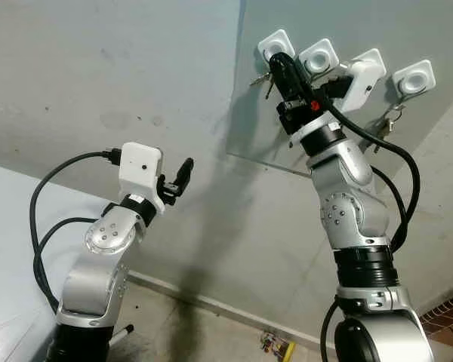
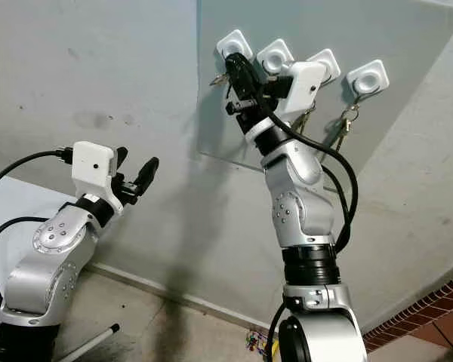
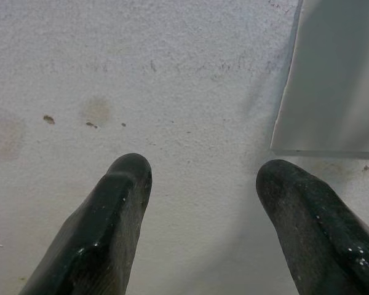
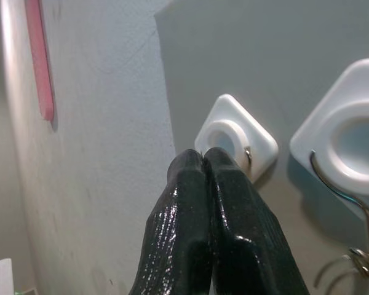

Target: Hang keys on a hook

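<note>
Here, key relation: the right gripper (image 4: 204,161) sits at the leftmost hook (image 4: 234,142), upper middle of the head views.
Fingers: pressed together, pinching the keys (image 1: 261,79), which dangle just left of the fingers against the board (image 1: 347,30).
Long axis: ring must slide onto the hook's prong.
Left gripper (image 1: 177,179): spread, idle, well apart at lower left.

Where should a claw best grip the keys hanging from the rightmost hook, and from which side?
Probably low on the keys, coming from below and in front: the bunch dangles free beneath the rightmost hook, while its ring sits close against hook and panel.
</note>
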Robot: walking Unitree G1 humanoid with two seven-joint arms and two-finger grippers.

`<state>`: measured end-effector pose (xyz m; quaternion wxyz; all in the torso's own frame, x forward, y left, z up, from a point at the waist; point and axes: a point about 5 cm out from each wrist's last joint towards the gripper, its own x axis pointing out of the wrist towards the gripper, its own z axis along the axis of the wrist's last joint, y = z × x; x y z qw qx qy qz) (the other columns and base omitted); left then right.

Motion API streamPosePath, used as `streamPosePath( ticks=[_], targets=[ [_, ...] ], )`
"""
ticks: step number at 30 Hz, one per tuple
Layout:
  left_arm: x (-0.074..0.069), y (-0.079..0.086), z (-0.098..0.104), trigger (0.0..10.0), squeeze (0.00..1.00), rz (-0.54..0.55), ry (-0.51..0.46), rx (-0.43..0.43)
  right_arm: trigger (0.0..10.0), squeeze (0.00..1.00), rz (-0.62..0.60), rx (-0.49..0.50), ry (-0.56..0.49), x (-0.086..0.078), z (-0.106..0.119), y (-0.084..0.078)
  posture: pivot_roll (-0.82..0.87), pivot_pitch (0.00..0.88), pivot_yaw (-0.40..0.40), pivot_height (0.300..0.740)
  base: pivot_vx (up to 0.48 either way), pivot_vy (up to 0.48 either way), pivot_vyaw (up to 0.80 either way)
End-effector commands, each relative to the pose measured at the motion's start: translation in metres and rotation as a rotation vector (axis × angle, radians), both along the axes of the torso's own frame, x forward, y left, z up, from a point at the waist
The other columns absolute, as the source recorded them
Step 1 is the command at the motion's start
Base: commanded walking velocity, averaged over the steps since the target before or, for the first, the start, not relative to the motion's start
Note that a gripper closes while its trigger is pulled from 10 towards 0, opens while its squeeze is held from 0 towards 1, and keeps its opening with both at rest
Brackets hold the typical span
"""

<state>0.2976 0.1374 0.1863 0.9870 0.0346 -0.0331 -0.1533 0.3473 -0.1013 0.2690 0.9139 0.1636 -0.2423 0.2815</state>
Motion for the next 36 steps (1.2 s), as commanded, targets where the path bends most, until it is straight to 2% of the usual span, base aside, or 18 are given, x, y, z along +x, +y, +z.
streamPosePath(
  ticks=[1,17,18,36],
  targets=[
    [-0.001,-0.001,0.005,10.0,0.0,-0.005,-0.014,0.001,10.0,0.0,-0.003,-0.022,-0.006,-0.002,0.0,-0.003,-0.09,0.0,-0.063,0.74,0.0,0.0,0.0],
    [-0.001,-0.001,0.005,10.0,0.0,-0.007,-0.01,0.002,10.0,0.0,-0.008,-0.046,0.025,-0.005,-0.01,-0.006,-0.09,0.0,-0.059,0.74,0.0,0.0,0.0],
    [-0.001,-0.001,0.005,10.0,0.0,-0.007,-0.01,0.002,10.0,1.0,-0.006,-0.045,0.026,-0.005,-0.01,-0.006,-0.09,0.0,-0.058,0.74,0.0,0.0,0.0],
    [-0.001,-0.001,0.005,10.0,0.0,0.004,-0.01,0.005,10.0,1.0,0.007,-0.047,0.026,-0.006,-0.01,-0.006,-0.09,0.0,-0.06,0.74,0.0,0.0,0.0]
  ],
)
